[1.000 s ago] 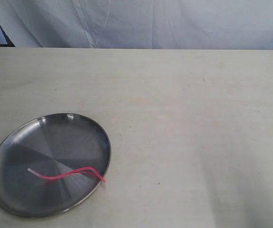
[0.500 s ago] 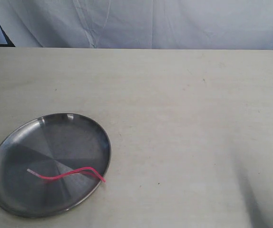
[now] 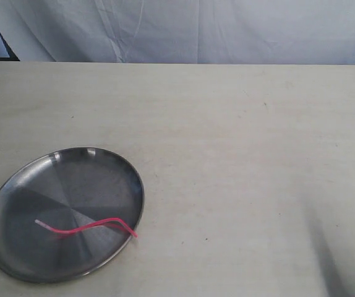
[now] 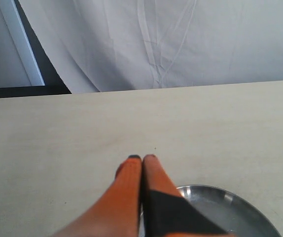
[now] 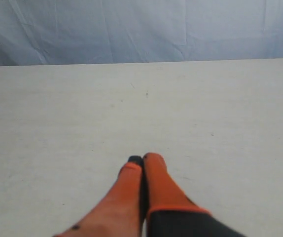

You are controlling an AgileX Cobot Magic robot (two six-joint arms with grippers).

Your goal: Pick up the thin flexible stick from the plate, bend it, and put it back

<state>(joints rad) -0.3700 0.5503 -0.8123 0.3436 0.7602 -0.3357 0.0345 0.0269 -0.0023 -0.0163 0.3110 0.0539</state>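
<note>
On the exterior view, I see the stick point(image 3: 81, 228) lying in a shallow wave across the plate point(image 3: 72, 179). One pale tip rests on the plate's floor and the other pokes just over the rim. It is thin, pink-red plastic. The plate is round, shiny steel with a raised rim and fan-shaped reflections. It sits on a pale, faintly grained table point(image 3: 239, 154) in front of a creased white cloth point(image 3: 196, 31).

On the left wrist view, the left gripper point(image 4: 141, 158) has its orange fingers pressed together with nothing between them. The plate's rim curves close beside them, partly hidden. I cannot see the stick here.

On the right wrist view, the right gripper point(image 5: 142, 159) is likewise closed and empty, over bare table.
</note>
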